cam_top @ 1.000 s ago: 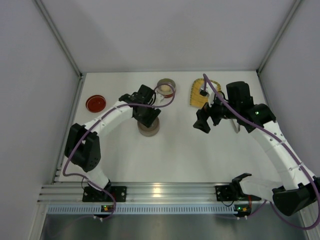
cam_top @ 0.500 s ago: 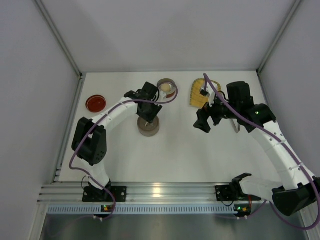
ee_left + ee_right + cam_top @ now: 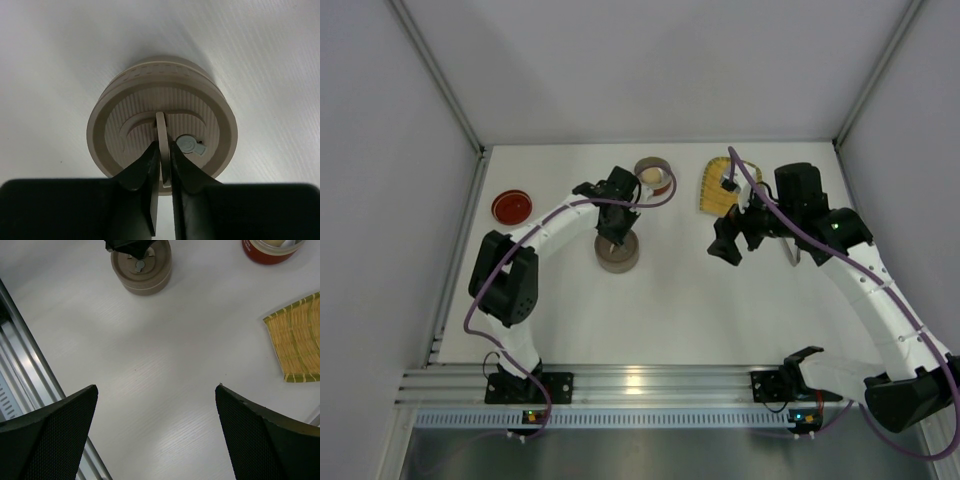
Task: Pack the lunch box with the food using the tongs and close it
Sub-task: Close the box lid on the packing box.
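Bright, even overhead light, soft shadows, glare on the front rail [image 3: 635, 378], near foreground blurred.

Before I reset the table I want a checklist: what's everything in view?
beige box: one, beige, round, lid on, mid-table
red tin: one, red, open, behind the beige box
food: one pale lump visible, inside the red tin
red lid: one, red, far left of the table
woven tray: one, yellow, right of the red tin
table: one, white
left gripper: black, closed on the upright tab of the box's lid
right gripper: black, open, above bare table near the tray
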Controlling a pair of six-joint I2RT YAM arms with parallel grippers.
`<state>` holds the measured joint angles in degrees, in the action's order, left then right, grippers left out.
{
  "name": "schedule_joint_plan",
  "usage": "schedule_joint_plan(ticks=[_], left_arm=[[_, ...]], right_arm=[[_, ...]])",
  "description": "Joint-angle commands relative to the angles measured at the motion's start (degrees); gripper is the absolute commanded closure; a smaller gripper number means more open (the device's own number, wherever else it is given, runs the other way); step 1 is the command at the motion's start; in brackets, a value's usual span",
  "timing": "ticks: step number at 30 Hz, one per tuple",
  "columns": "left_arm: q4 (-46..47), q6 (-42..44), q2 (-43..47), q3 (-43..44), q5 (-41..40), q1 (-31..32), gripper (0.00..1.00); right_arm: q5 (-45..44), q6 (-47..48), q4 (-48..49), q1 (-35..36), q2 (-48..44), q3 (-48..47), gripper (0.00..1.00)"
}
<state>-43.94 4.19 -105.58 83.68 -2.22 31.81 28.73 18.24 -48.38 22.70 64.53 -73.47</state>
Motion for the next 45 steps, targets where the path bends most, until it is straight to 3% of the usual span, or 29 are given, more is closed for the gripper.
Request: schedule_joint_plan(ticks=[1,4,20,25,32,45], left_arm=[[-1.05,-0.49,1.08,2.01,-0.77,0.18,0.84],[-1.93,-1.02,1.95,2.28,-0.68,0.27,1.0],[-11.25,-6.27,7.58,10.8,7.22,0.09,1.0],[-10.64,-17.36,6.97,8.52,-1.11,-0.08,1.0],[-7.74,-27.02,9.69,4.22,-2.61,-0.35,1.0],[-5.19,-30.2,6.27,3.24,-6.13,-0.44,1.0]], right_arm=[[0.62,0.13,3.47,-0.73,-1.6,-0.53,0.01],[0.62,0.13,3.47,-0.81,-1.52,-0.71,0.01],[1.06,-0.13,2.94,-0.81,-1.25,-1.06,0.0],[0.8,0.13,2.77,-0.81,-1.34,-1.24,0.01],[0.8,0.31,2.41,-0.9,-1.52,-0.88,0.01],[1.5,-0.31,3.29,-0.99,0.15,-1.06,0.01]])
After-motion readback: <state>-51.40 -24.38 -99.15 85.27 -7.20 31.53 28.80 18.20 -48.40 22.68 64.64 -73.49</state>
